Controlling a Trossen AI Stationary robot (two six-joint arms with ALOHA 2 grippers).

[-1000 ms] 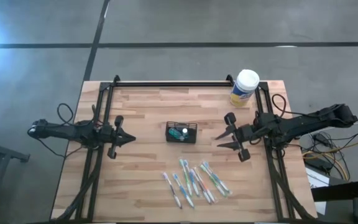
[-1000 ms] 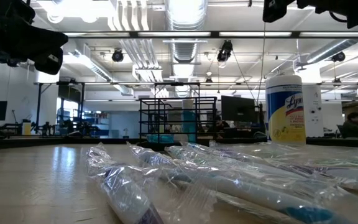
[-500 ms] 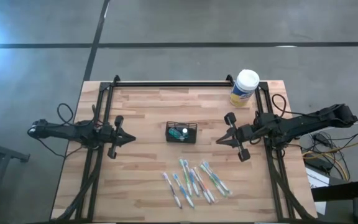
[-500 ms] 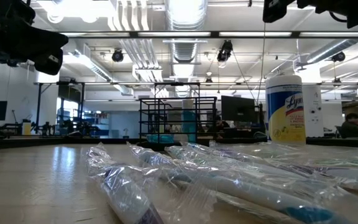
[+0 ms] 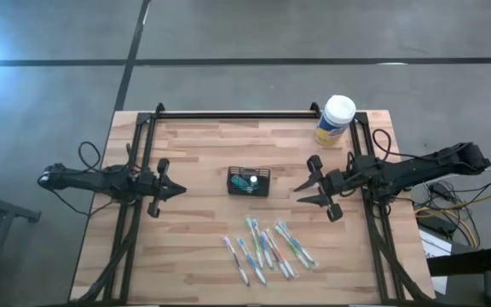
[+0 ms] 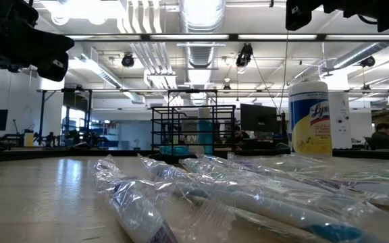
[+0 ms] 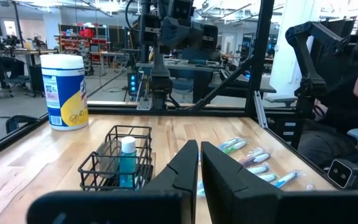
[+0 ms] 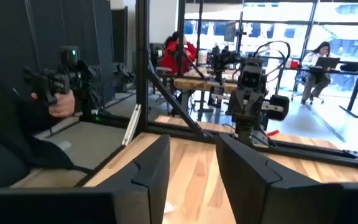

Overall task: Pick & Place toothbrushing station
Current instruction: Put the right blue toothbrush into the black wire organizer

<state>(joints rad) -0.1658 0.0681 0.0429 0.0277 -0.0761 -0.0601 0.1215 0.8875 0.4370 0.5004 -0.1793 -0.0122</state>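
Observation:
The toothbrushing station (image 5: 249, 181), a small black wire holder, stands on its base mid-table with a white-capped blue bottle (image 7: 127, 160) inside; it also shows in the low view (image 6: 191, 128). Several wrapped toothbrushes (image 5: 267, 247) lie flat on the wood nearer the front edge. My left gripper (image 5: 180, 189) hovers left of the station, shut and pointing level at it (image 7: 199, 171). My right gripper (image 5: 298, 194) hovers right of the station, open, with nothing between its fingers (image 8: 191, 168).
A white-lidded, yellow-labelled canister (image 5: 337, 119) stands at the far right corner. Black frame rails (image 5: 237, 114) run along the far edge and both sides. A person's hand (image 8: 61, 102) holds a controller beyond the table's front edge.
My right gripper has opened slightly wider without moving from its place. Nothing on the table has moved.

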